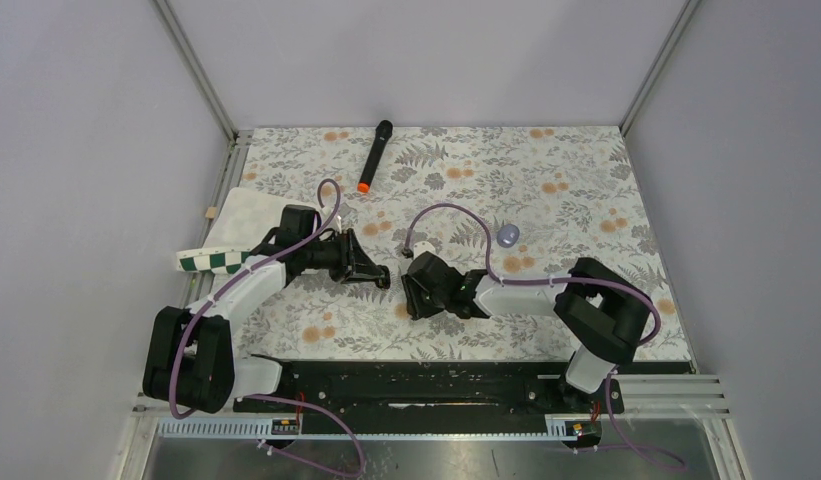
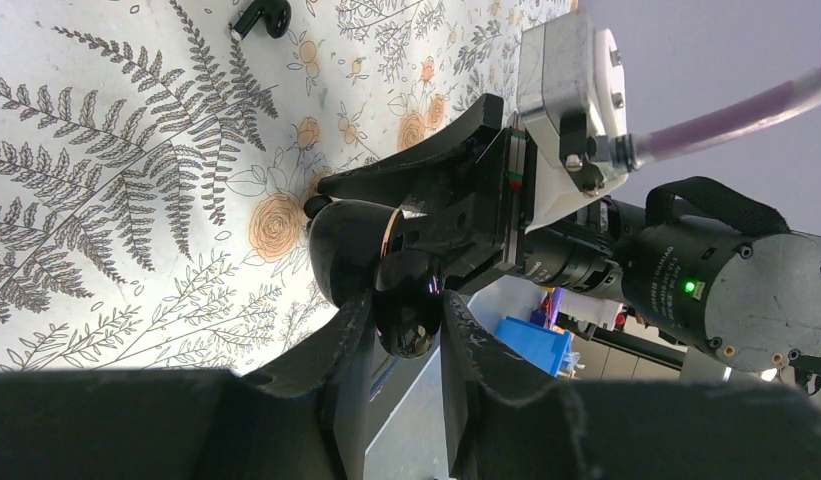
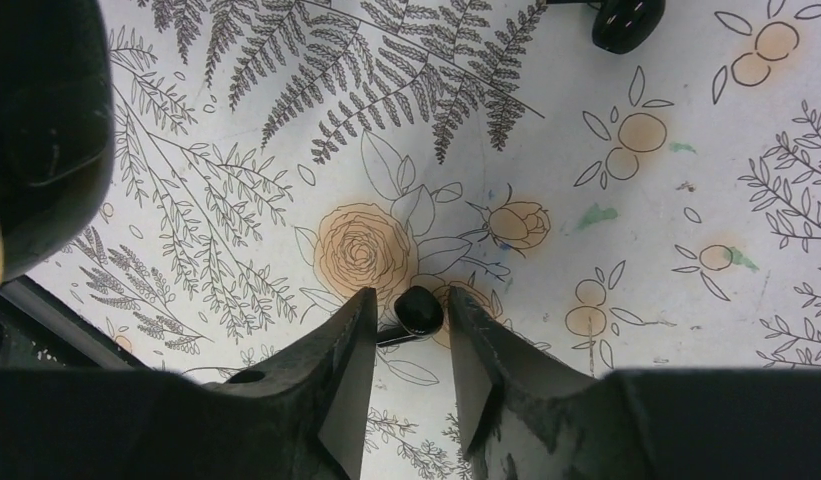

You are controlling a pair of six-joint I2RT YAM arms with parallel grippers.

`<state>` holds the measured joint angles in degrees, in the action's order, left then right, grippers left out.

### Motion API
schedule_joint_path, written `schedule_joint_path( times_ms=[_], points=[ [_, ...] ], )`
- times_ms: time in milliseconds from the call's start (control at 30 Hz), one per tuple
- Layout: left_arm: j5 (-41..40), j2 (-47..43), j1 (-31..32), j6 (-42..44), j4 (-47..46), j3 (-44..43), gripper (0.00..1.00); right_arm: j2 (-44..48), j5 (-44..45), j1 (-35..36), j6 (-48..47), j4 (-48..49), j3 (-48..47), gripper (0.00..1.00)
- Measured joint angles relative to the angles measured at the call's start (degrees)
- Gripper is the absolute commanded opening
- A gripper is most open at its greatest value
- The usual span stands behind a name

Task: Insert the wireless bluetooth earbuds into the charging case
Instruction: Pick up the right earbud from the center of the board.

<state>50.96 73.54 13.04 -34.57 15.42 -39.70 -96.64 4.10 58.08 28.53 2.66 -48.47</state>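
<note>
The left claw is pressed onto the case, pinching its glossy black body between the two fingertips. From the left wrist, two rounded halves of the case show, with a copper-coloured rim between them. The case is held in the air above the middle of the table, which has a fern and flower pattern, and it is just beside the tip of the right claw. From above, the two claws point towards each other, close together. The right claw is lowered to the table with its fingers drawn narrow around one earbud. This earbud lies on an orange flower with its stem pointing towards one finger. The fingers stand on either side of it, but whether they actually squeeze it cannot be told. From the right wrist, the case shows as a dark shape at the left edge, close to this earbud. The second earbud lies loose on the table, well apart from both claws. A black microphone with an orange end rests near the far edge. A small grey-blue object lies to the right of centre. A green checked cloth and a white board sit at the left edge.
</note>
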Motion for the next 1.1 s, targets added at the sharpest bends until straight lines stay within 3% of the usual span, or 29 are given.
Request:
schedule_joint_path(
  times_ms=[733, 900, 1100],
  points=[
    [0.3, 0.0, -0.2, -0.3, -1.0, 1.0, 0.0, 0.7, 2.9, 2.5, -2.4, -2.6, -0.1, 0.36],
    [0.3, 0.0, -0.2, -0.4, -1.0, 1.0, 0.0, -0.1, 3.5, 2.7, -2.6, -3.4, -1.1, 0.23],
    [0.7, 0.0, -0.2, -0.4, -1.4, 1.3, 0.0, -0.5, 4.0, 2.8, -2.6, -4.0, -1.9, 0.17]
  ],
)
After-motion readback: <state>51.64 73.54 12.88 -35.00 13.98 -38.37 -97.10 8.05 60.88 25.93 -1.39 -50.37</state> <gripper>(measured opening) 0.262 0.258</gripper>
